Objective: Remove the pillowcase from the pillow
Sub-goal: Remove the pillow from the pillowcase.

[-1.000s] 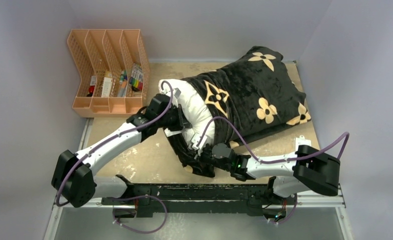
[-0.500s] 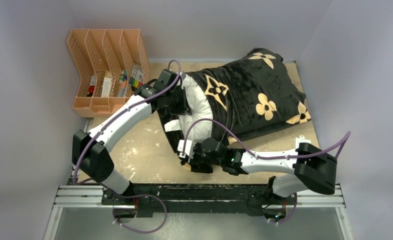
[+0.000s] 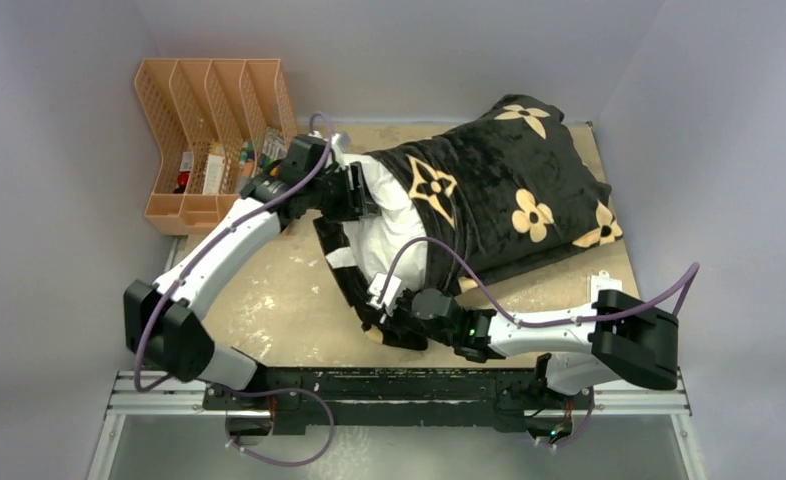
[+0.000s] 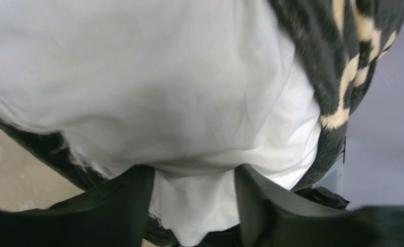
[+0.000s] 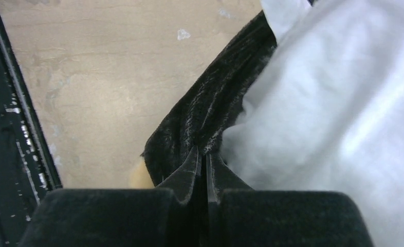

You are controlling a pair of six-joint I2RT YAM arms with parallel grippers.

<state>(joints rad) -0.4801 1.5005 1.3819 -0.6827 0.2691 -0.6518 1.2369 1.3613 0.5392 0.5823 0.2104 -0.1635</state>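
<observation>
Left claw of mine stood apart, with white cloth of the one pillow between its fingers. Right claw was clamped on the near edge of the one black pillowcase. That cover lay across the far right of the table, the pillow poking out on its left. One orange rack at far left had four slots, holding small bright items.

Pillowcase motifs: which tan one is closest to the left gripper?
The four-point star, right beside the exposed white pillow near the left gripper. The other three tan motifs on the pillowcase sit farther right.
</observation>
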